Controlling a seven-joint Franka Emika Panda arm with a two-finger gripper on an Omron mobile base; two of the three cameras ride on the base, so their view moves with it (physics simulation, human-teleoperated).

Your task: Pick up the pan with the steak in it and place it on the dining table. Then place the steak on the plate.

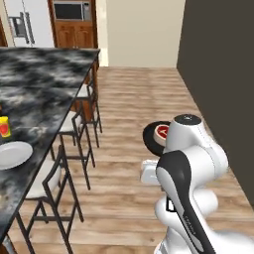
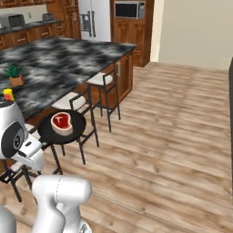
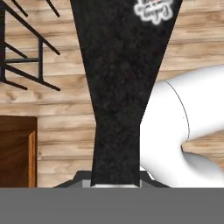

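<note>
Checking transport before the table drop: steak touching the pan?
Touching. The right base view shows the steak lying flat on the pan floor, with no gap beneath it, pan held above the wooden floor.

I am in a home kitchen: a fridge (image 2: 94,19) and microwave (image 2: 127,9) at the top, stools (image 1: 79,121) by my big stone dining table (image 2: 54,63).

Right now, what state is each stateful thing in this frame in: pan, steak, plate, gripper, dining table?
pan: lifted off any surface, carried by its handle, held about level above the wooden floor beside the stools.
steak: lying flat inside the pan.
plate: empty, resting on the dining table.
gripper: shut on the pan handle.
dining table: pan not yet on it.
</note>
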